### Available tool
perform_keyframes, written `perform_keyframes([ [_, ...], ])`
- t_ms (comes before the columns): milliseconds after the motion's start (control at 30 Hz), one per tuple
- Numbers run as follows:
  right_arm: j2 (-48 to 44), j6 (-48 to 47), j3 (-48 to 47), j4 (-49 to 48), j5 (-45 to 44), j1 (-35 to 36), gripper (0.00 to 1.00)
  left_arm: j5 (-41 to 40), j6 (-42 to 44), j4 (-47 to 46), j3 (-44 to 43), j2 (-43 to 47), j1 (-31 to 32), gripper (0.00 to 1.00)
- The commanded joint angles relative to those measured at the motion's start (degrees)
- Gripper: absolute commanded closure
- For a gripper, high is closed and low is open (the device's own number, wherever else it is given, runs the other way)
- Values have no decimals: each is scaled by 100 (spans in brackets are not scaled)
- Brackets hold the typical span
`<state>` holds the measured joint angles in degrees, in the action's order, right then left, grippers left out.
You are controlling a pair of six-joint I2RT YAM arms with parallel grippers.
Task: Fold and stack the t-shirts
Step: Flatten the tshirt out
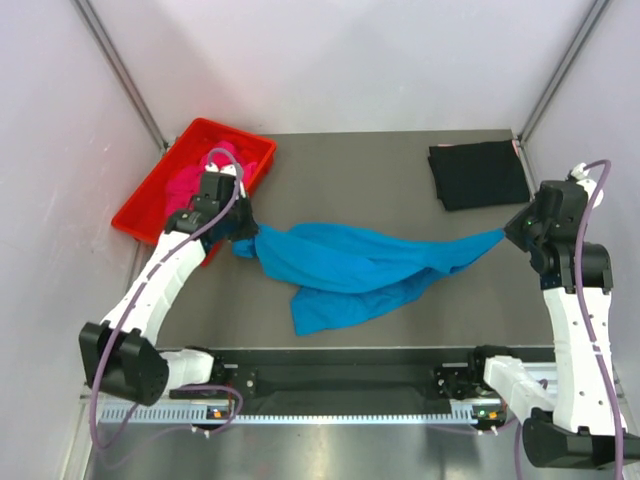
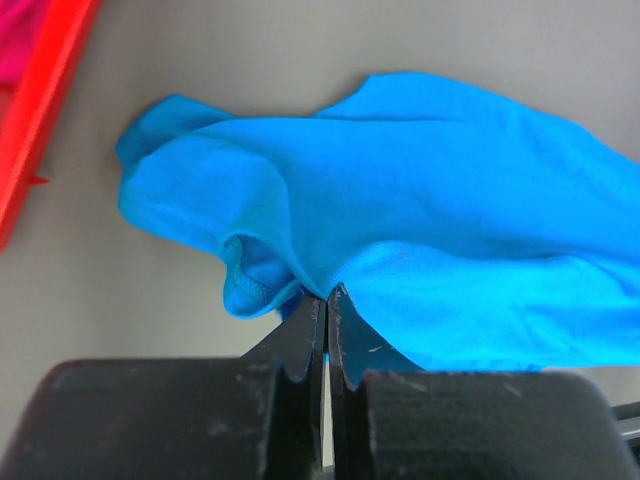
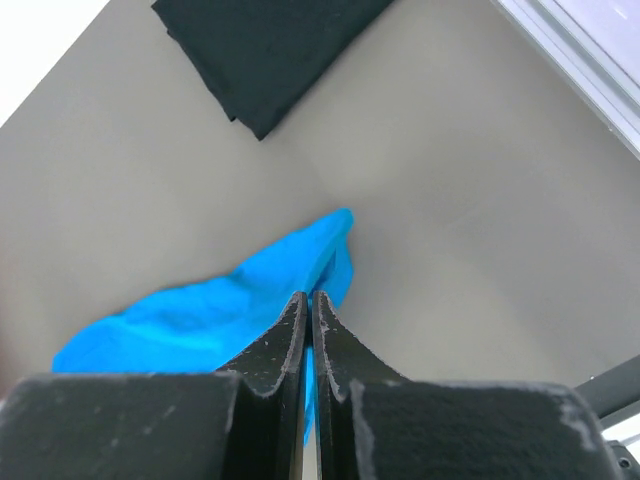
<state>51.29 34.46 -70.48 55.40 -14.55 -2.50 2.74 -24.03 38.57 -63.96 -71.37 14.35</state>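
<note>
A turquoise-blue t-shirt [image 1: 360, 268] lies crumpled and stretched across the middle of the table. My left gripper [image 1: 243, 238] is shut on its left end; the left wrist view shows blue cloth [image 2: 420, 200] pinched between the tips [image 2: 326, 295]. My right gripper [image 1: 508, 234] is shut on the shirt's right end, a narrow blue corner [image 3: 310, 260] caught between its tips [image 3: 309, 298]. A black t-shirt [image 1: 478, 174] lies folded flat at the back right, also seen in the right wrist view [image 3: 262, 50]. A magenta-pink t-shirt [image 1: 192, 185] is bunched in the red tray [image 1: 240, 140].
The red tray stands at the back left, its rim [image 2: 40, 120] just left of my left gripper. Pale walls and metal frame posts [image 1: 120, 70] enclose the table. A black rail [image 1: 340, 385] runs between the arm bases at the near edge.
</note>
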Motion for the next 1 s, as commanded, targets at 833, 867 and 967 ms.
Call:
perform_keyframes([
  [833, 452, -123, 1010, -1048, 505, -321, 100, 808, -936, -1658, 1745, -248, 93, 51],
  [867, 435, -123, 1027, -1066, 531, -321, 100, 659, -1145, -1807, 1895, -167, 155, 49],
  [967, 365, -132, 1027, -1092, 593, -321, 100, 631, -1576, -2142, 2177, -236, 200, 48],
])
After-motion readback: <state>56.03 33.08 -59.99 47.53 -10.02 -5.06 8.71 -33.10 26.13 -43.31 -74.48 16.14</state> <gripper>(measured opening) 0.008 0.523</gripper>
